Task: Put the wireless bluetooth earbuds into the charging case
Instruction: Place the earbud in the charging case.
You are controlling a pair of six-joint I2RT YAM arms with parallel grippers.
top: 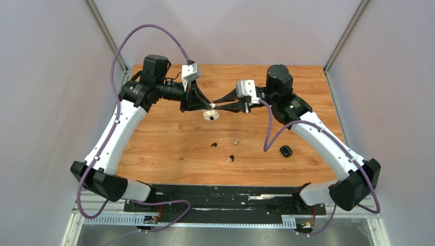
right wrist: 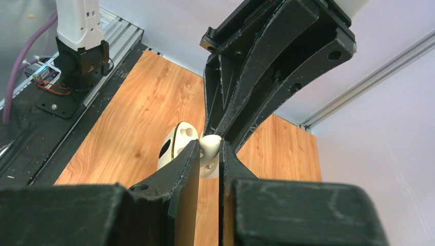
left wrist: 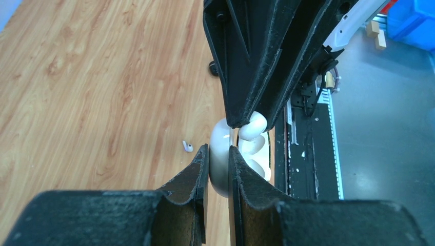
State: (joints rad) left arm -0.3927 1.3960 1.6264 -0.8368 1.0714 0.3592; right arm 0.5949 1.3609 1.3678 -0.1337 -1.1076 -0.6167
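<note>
A white charging case (top: 211,116) is held open above the middle of the table. My left gripper (top: 207,108) is shut on one half of the case (left wrist: 219,171), with its inner wells (left wrist: 258,154) facing right. My right gripper (top: 215,105) is shut on a white earbud (right wrist: 210,144) and holds it at the case's open rim (right wrist: 177,143). This earbud also shows in the left wrist view (left wrist: 254,127), pinched by the right fingertips (left wrist: 241,110). Another white earbud (top: 236,141) and two black earbuds (top: 213,145) (top: 232,157) lie on the table.
A black charging case (top: 285,150) lies on the wood table (top: 169,148) at the right, near the right forearm. The loose white earbud (left wrist: 188,147) shows on the table below the case. Grey walls stand on both sides and a black rail (top: 225,197) runs along the near edge.
</note>
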